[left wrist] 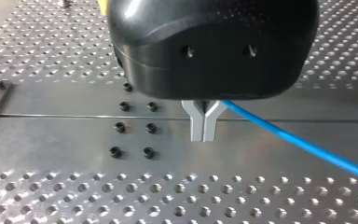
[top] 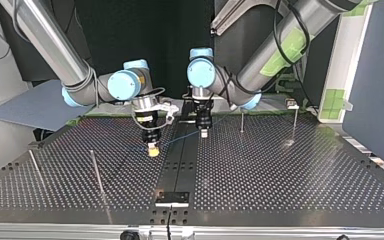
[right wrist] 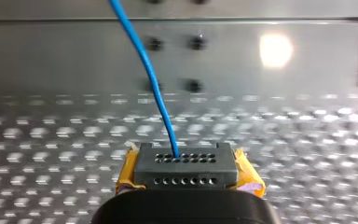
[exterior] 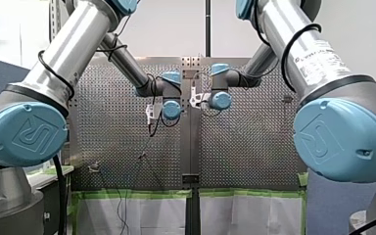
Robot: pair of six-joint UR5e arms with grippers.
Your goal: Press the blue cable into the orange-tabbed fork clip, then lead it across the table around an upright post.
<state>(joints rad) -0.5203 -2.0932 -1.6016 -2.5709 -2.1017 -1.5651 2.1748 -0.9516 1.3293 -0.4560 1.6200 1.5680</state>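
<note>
Yellow-padded right gripper [right wrist: 186,161] clamps the blue cable [right wrist: 152,80].

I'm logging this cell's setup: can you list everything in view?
blue cable: one, blue, strung between both grippers, above the table
upright posts: four seen, metal, two towards each side of the top view
black plate: one, black, on the table's centre strip, at the top view's near edge
table: one, perforated metal
green tape: green, along the table's edge in the front view
left gripper: black, metal fingers, shut on the cable
right gripper: yellow pads, shut on the cable
</note>
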